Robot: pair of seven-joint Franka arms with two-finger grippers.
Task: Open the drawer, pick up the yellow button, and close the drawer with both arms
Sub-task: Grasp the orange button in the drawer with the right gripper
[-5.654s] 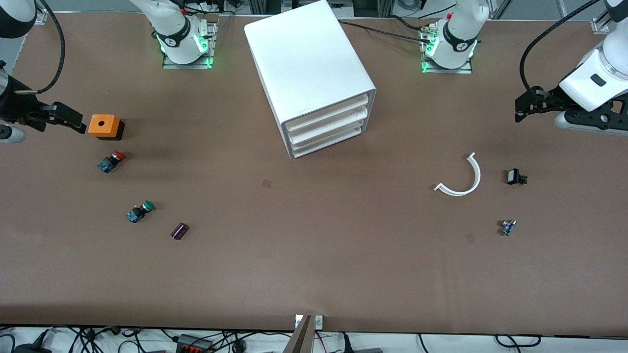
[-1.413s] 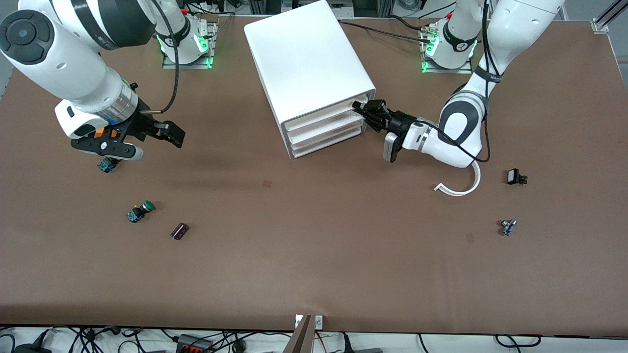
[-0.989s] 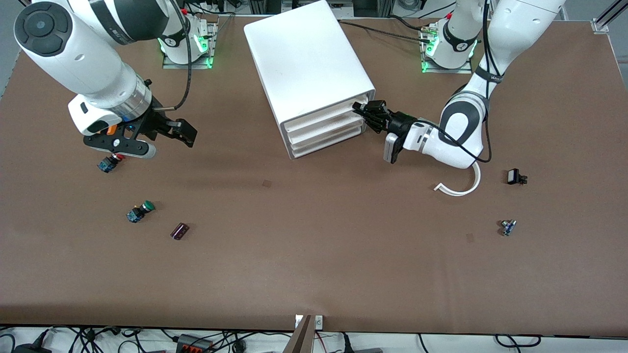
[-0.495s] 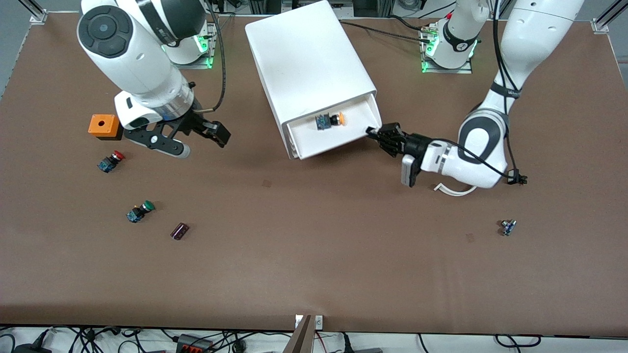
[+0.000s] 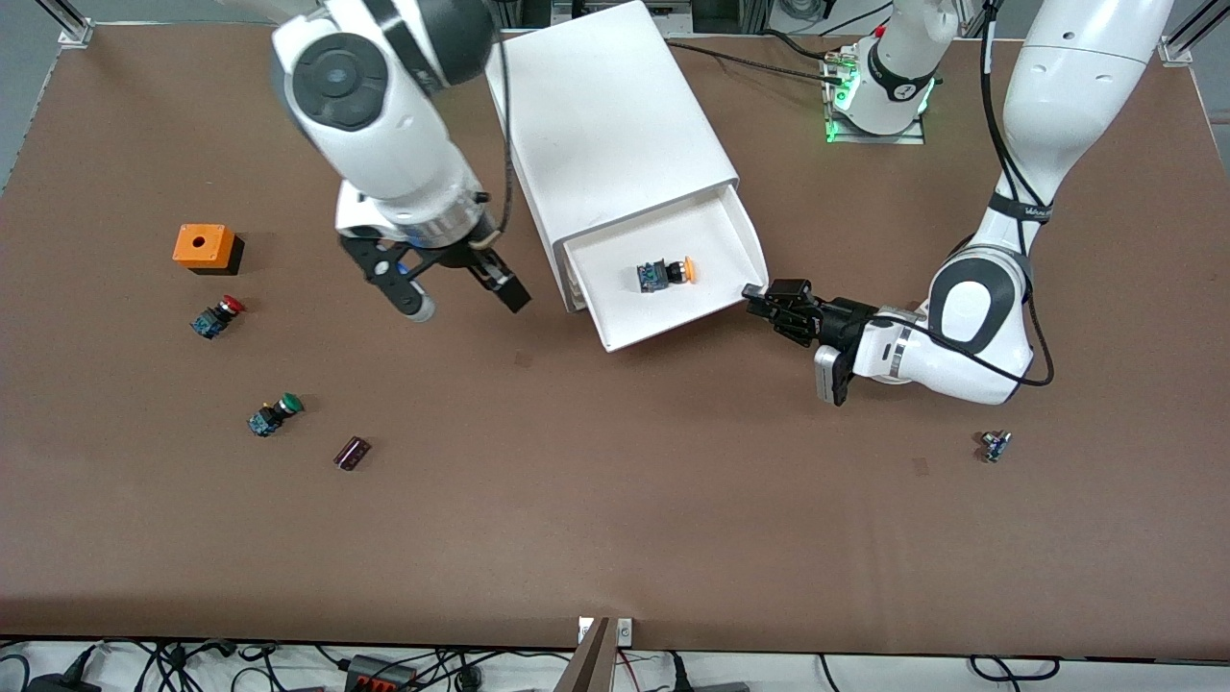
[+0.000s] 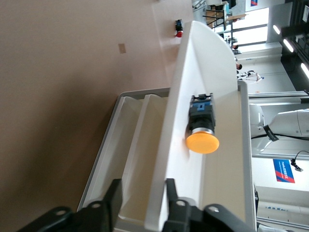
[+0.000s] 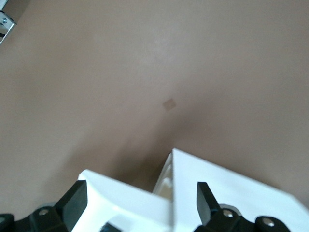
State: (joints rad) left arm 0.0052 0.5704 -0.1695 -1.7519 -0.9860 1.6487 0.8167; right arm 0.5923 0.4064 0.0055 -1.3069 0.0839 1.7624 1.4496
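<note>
- Front view: I'm looking down on a wide, matte brown counter [image 5: 615, 500]. Cables run along its near edge and the arm bases are lit green.
- The white boxy cabinet [image 5: 605, 106] stands mid-counter with its top drawer [image 5: 716, 240] pulled out.
- The button [image 5: 666, 274] lies on its side on the drawer's floor, orange cap toward the left arm's end.
- The left pincer [image 5: 759, 300] is at the drawer's front corner, and the button is well apart from it, inside the tray.
- The right pincer [image 5: 459, 296] hangs over bare counter beside the cabinet, toward the right arm's end, spread wide and holding nothing.
- Also toward that end are an orange box [image 5: 204, 247], a red-capped button [image 5: 217, 316] and a green-capped button [image 5: 275, 414].
- Left wrist view: the counter [image 6: 58, 96] runs out to a bright room with ceiling lights.
- The left pincer [image 6: 142, 198] straddles the smooth white plastic front wall of the drawer [image 6: 178, 121]. Its black fingers [image 6: 115, 195] are partly apart with a gap showing at one, so nothing is clamped.
- The button [image 6: 202, 125] has a round, glossy orange cap on a dark, blocky body, and it sits inside the drawer away from the fingers.
- Right wrist view: plain brown counter [image 7: 145, 58] carries one small square patch [image 7: 169, 104].
- The right pincer [image 7: 140, 198] has its fingers [image 7: 77, 195] far apart, empty, above the cabinet's [image 7: 231, 188] white corner.
</note>
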